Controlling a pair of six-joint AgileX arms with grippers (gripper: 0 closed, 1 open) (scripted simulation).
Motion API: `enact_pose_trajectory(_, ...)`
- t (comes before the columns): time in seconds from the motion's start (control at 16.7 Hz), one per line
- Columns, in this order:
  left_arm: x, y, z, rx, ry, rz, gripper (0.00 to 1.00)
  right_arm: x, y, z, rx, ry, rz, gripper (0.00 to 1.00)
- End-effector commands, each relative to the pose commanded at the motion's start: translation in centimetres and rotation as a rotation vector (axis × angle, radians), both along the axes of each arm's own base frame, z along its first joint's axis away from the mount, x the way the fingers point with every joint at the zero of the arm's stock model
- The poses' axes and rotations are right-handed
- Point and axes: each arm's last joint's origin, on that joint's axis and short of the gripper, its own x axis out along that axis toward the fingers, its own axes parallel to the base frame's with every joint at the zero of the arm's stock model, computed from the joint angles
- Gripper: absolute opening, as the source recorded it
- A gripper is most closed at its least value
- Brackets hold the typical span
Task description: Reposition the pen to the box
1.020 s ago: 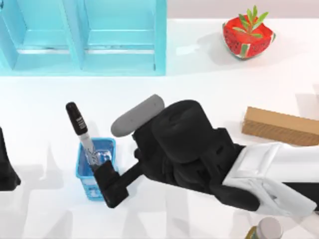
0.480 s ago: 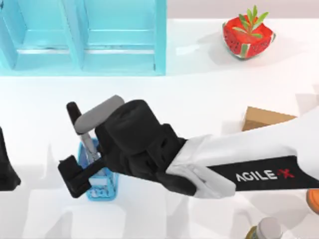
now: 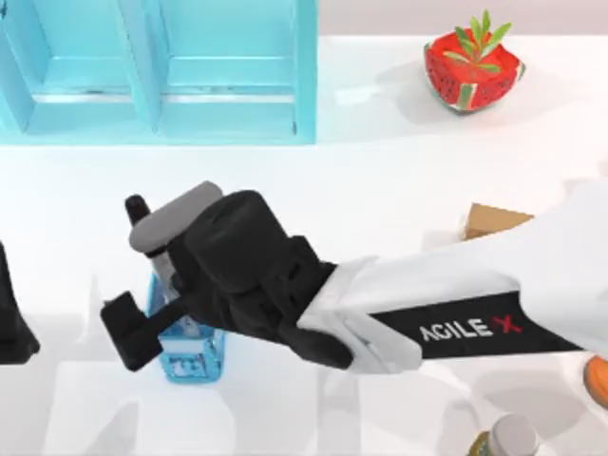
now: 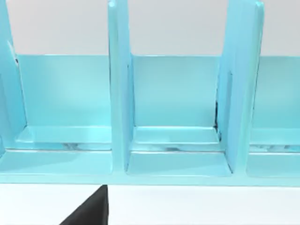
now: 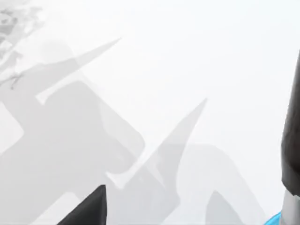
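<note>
Right hand [image 3: 142, 318] sits low over the blue mesh basket [image 3: 195, 356] at the table's left front, black wrist bulk covering most of it; one dark finger [image 3: 128, 328] pokes out left of the basket, cannot tell if hand is clenched or released. White forearm with AGILE X lettering runs off to the right edge. Pen [image 3: 142, 217] stands tilted in the basket, black cap sticking up just past the wrist, barrel mostly hidden; right wrist view catches its black cap and silvery barrel [image 5: 291, 154] at the edge, plus a sliver of blue. Left hand [image 3: 11, 313] parked at the far left edge, grip state can't be told. Box [image 3: 494, 218] lies on the right side, well apart from the pen, partly under the forearm. White table [image 3: 380, 180] around. Further back: light-blue shelf unit [image 3: 157, 71] along the rear left, red strawberry-like pot with green plant [image 3: 472, 68] rear right
</note>
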Motion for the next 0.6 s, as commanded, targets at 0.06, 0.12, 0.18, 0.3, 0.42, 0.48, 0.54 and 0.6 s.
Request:
enact_pose_trajectory(0.06,0.00,0.00,0.00,0.000,0.000,0.000,1.00,0.00,0.00,0.00,0.000,0.000,0.000,0.85)
enact_pose_trajectory(0.12,0.00,0.00,0.00,0.000,0.000,0.000,1.00,0.00,0.00,0.00,0.000,0.000,0.000,0.77)
enact_pose_trajectory(0.18,0.00,0.00,0.00,0.000,0.000,0.000,1.00,0.00,0.00,0.00,0.000,0.000,0.000,0.70)
enact_pose_trajectory(0.3,0.00,0.00,0.00,0.000,0.000,0.000,1.00,0.00,0.00,0.00,0.000,0.000,0.000,0.55)
enact_pose_trajectory(0.42,0.00,0.00,0.00,0.000,0.000,0.000,1.00,0.00,0.00,0.00,0.000,0.000,0.000,0.40)
enact_pose_trajectory(0.48,0.00,0.00,0.00,0.000,0.000,0.000,1.00,0.00,0.00,0.00,0.000,0.000,0.000,0.32)
enact_pose_trajectory(0.54,0.00,0.00,0.00,0.000,0.000,0.000,1.00,0.00,0.00,0.00,0.000,0.000,0.000,0.25)
enact_pose_trajectory(0.6,0.00,0.00,0.00,0.000,0.000,0.000,1.00,0.00,0.00,0.00,0.000,0.000,0.000,0.17)
